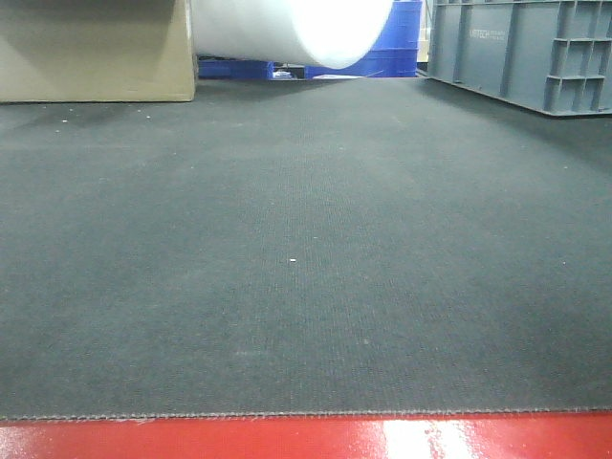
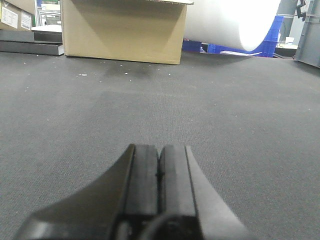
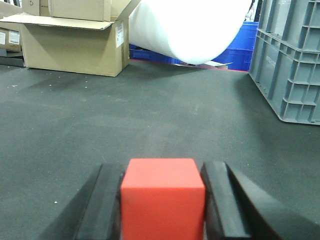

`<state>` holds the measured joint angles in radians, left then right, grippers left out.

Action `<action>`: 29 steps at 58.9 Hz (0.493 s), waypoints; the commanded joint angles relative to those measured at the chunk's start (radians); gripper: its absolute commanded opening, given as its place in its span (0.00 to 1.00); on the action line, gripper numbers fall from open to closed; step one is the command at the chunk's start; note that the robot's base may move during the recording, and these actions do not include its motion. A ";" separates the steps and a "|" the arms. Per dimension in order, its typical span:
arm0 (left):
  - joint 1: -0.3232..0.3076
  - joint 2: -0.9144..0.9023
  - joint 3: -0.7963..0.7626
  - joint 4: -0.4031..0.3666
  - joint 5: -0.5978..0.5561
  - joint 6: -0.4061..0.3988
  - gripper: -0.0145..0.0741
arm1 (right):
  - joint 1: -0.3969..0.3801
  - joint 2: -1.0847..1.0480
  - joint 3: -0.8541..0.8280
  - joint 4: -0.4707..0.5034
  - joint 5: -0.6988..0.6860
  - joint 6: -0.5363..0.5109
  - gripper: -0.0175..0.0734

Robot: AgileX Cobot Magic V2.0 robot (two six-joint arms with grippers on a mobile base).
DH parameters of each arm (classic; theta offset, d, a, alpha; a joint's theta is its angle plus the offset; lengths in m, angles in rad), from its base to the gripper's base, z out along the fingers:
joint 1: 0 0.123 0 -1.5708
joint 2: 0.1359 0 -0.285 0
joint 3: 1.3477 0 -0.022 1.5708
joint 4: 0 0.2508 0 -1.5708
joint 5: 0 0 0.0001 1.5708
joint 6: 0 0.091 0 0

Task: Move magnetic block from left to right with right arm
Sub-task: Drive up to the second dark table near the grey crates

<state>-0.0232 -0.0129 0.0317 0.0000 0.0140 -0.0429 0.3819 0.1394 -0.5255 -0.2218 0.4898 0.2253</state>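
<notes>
Magnetic block [image 3: 162, 200] clamped in right claw [image 3: 163, 175]; left claw [image 2: 159, 156] closed, empty.

Matte smooth red magnetic block [image 3: 163, 197], ribbed grey mat [image 1: 287, 239], cardboard box [image 3: 70, 47], glossy red strip [image 1: 191, 440]

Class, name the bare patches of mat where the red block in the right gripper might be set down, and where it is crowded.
The dark mat lies bare from the red strip up to the far edge, also ahead of the red block. Crowded only at the back: cardboard box, white roll, grey crate.
</notes>
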 commanded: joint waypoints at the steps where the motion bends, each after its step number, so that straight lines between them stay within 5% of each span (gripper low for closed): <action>1: -0.001 -0.007 0.008 0.000 -0.090 -0.004 0.03 | -0.007 0.018 -0.026 -0.018 -0.091 -0.005 0.40; 29: -0.001 -0.007 0.008 0.000 -0.090 -0.004 0.03 | -0.007 0.018 -0.026 -0.017 -0.094 -0.005 0.40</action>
<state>-0.0232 -0.0129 0.0317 0.0000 0.0140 -0.0429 0.3819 0.1394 -0.5255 -0.2218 0.4898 0.2253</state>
